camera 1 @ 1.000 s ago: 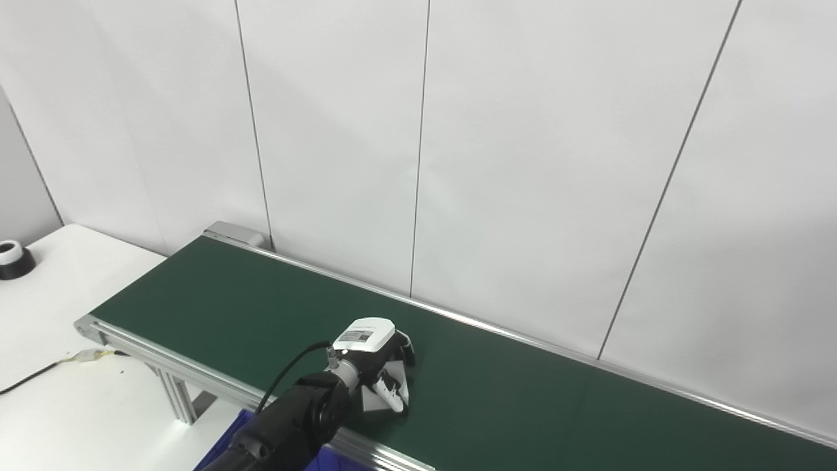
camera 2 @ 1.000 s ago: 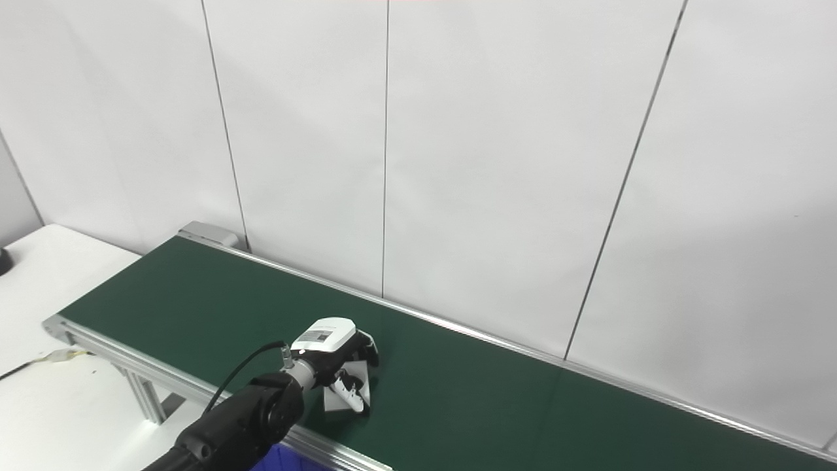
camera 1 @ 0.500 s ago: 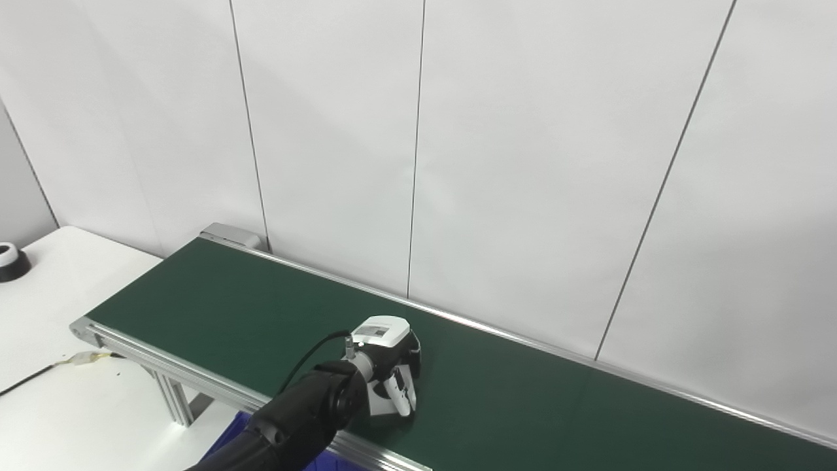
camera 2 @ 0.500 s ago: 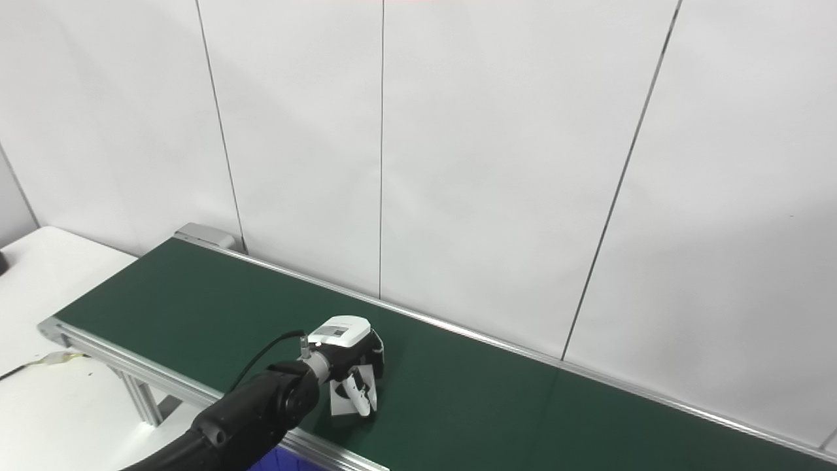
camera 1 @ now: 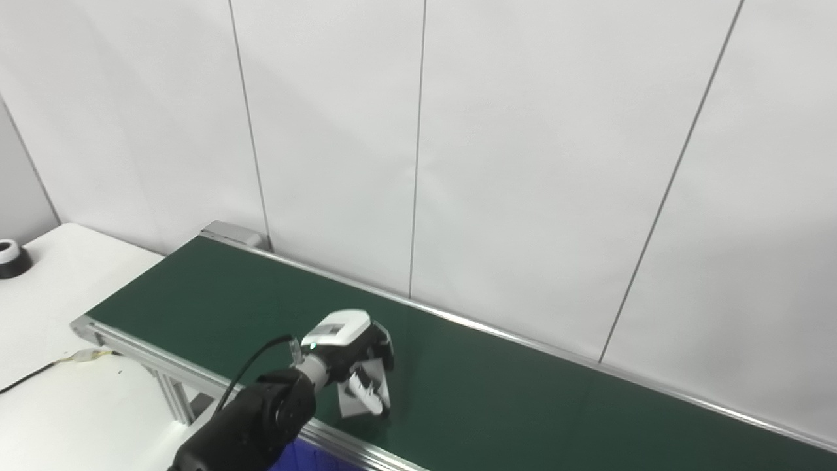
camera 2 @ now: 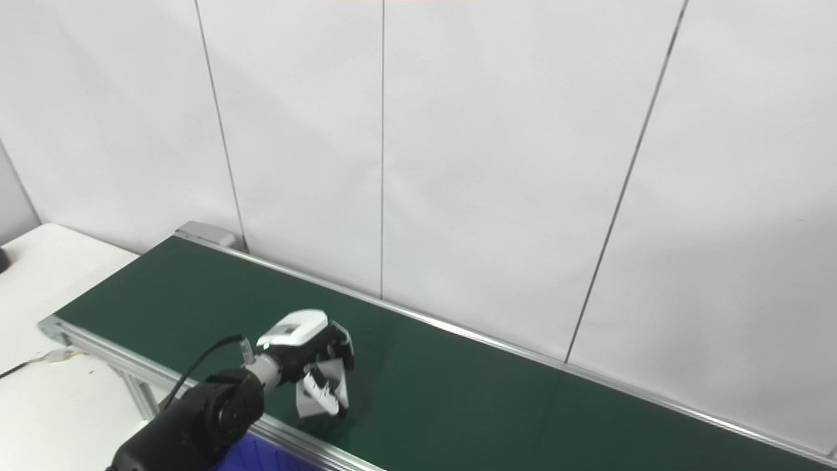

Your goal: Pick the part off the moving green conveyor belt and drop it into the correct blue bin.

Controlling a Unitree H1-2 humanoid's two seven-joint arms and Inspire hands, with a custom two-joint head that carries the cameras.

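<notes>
The green conveyor belt (camera 1: 216,294) runs from the back left to the front right. My left hand (camera 1: 353,350) reaches over its near edge with its fingers curled down around a small white part (camera 1: 353,402). The part (camera 2: 307,402) looks tilted, its lower edge at or just above the belt. A sliver of a blue bin (camera 1: 307,458) shows under the belt's near rail, right below my forearm. My right hand is out of view.
A white table (camera 1: 59,405) lies left of the conveyor, with a black and white round object (camera 1: 10,257) at its far left and a cable with a connector (camera 1: 85,356) near the belt's end. White wall panels stand close behind the belt.
My left hand has shifted left along the belt toward the near rail, and the white part has moved with it between the fingers. The forearm has swung left too.
</notes>
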